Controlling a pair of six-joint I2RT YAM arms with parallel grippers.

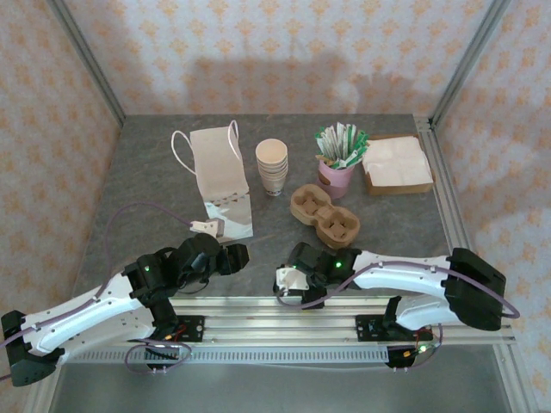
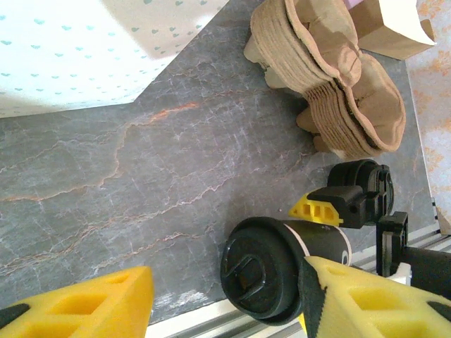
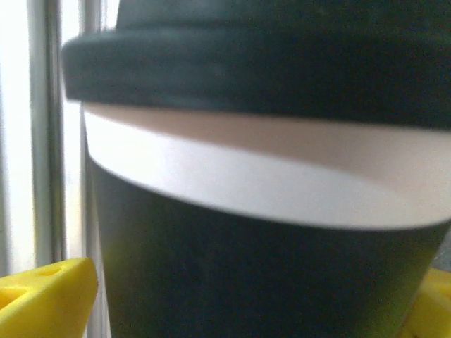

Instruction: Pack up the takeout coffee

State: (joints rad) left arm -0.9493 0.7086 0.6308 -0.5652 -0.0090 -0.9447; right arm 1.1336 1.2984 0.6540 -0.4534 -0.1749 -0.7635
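Observation:
The takeout coffee (image 1: 291,280), a pale cup with a black sleeve and a black lid (image 2: 264,267), is tipped on its side at the table's near edge, lid pointing left. My right gripper (image 1: 294,280) has it between its jaws. In the right wrist view the cup (image 3: 261,176) spans the frame with a yellow fingertip (image 3: 49,299) against each side. I cannot tell whether it rests on the table. My left gripper (image 1: 234,255) is just left of the lid. It stands open (image 2: 225,303) and holds nothing.
A white paper bag (image 1: 222,176) lies at the back left. A stack of lidless cups (image 1: 272,168) stands beside it. Brown cup carriers (image 1: 325,215) sit mid-table, with a pink cup of sachets (image 1: 337,163) and a napkin box (image 1: 396,165) behind. Metal rails (image 1: 275,314) border the near edge.

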